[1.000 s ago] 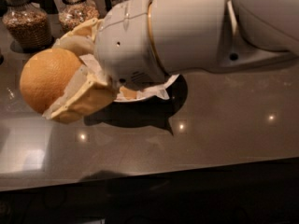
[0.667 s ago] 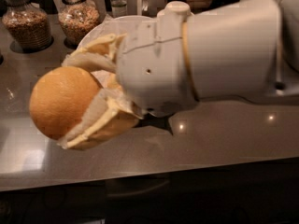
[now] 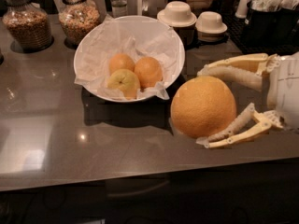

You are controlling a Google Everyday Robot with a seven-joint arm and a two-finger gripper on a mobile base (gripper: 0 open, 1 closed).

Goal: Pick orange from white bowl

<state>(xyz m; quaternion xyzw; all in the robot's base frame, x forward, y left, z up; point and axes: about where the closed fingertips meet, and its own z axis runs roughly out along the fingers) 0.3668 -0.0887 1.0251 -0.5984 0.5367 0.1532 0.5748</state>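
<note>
- Cream-coloured gripper of mine sits at the right edge of the view, well above the desk, fingers pointing left.
- Gripper is clamped on the orange: one finger runs over its top, the other hugs its underside.
- Orange is out of the white bowl, right in my grip, just to the right of the bowl's rim & a bit nearer the view. It hangs clear of the desk.
- White bowl stands to the left of the gripper, slightly farther back, lined w/ crumpled white paper.
- Inside it: two smaller oranges side by side, plus a yellow-green fruit w/ a stem dimple in front of them, all touching.
- Behind the gripper, near the desk's back: two small cream upturned bowls.
- Far left of the gripper, beyond the bowl: two glass jars filled w/ brownish stuff, contents unclear.
- Desk top is dark grey, glossy, w/ light reflections left of & below the bowl.
</note>
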